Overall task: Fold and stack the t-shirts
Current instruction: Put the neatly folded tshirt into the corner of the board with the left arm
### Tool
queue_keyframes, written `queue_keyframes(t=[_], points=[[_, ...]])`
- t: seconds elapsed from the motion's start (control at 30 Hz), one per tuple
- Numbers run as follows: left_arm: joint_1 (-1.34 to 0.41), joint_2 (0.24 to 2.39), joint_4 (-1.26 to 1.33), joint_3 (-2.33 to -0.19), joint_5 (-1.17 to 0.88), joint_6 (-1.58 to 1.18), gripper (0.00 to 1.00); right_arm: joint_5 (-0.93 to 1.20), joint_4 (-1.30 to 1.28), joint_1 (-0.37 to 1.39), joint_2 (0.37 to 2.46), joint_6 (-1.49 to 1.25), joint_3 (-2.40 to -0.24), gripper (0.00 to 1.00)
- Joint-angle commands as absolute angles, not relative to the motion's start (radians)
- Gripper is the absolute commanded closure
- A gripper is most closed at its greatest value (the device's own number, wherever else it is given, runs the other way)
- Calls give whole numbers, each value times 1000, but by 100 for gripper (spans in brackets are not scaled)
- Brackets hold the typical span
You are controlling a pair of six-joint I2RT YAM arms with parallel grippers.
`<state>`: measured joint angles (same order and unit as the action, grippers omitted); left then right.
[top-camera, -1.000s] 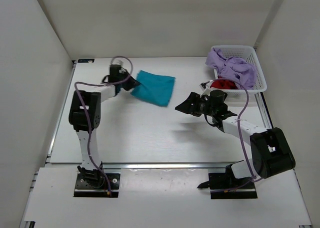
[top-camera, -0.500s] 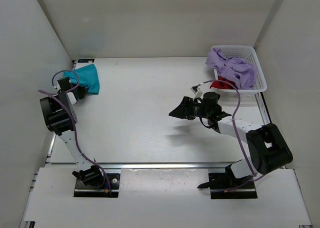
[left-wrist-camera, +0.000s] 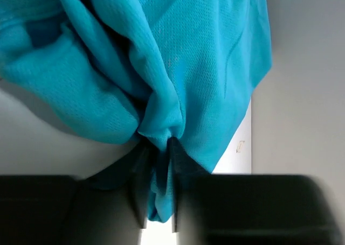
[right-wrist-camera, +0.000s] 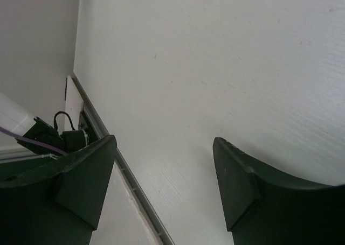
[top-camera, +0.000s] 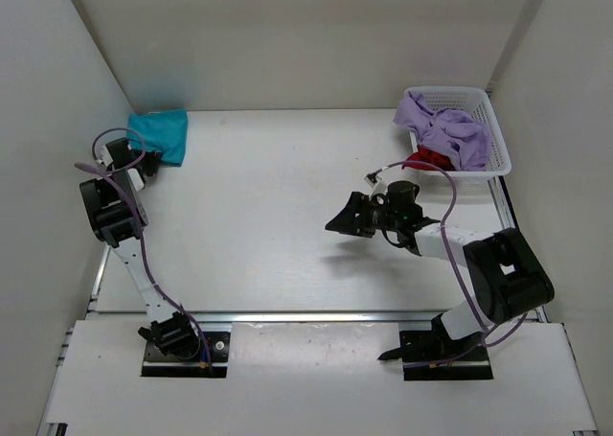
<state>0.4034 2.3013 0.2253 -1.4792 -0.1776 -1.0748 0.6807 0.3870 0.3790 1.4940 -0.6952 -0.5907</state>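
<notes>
The teal t-shirt [top-camera: 160, 134] lies folded in the far left corner of the desk [top-camera: 278, 216], close against the walls. The left wrist view shows a gathered fold of it [left-wrist-camera: 178, 67] pinched between the narrow-set fingers of the left hand [top-camera: 146, 160]. The step in hand looks like setting this shirt down as the base of the stack.

To do that well, the left hand should probably rest the cloth fully on the desk before letting go. It should then spread its fingers wide enough to free the fold and back away along its own line, so the fabric is not dragged or unfolded. The shirt looks mostly flat but gathered where the fingers pinch it, so a smoothing pass may be needed.

The lavender t-shirt [top-camera: 445, 129] and the red t-shirt [top-camera: 433, 160] wait in the white basket [top-camera: 479, 96] at the far right. The right hand [top-camera: 347, 220] hovers over the middle of the desk, fingers spread wide and empty, well placed to reach toward the basket.
</notes>
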Motion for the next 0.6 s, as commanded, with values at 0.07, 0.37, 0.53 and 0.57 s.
queue_keyframes(t=[0.07,0.37,0.53,0.57], points=[[400,2273,178,-1496,-225,-1032,52,678,413,402,1516,-678,-623,28],[374,2027,244,-1209,-233,-1039,1,617,384,433,1454,-663,-634,13],[341,1882,239,-1050,-198,-971,1,540,322,445,1421,-641,-675,63],[324,1835,253,-1005,-193,-966,1,523,312,448,1410,-638,-695,76]])
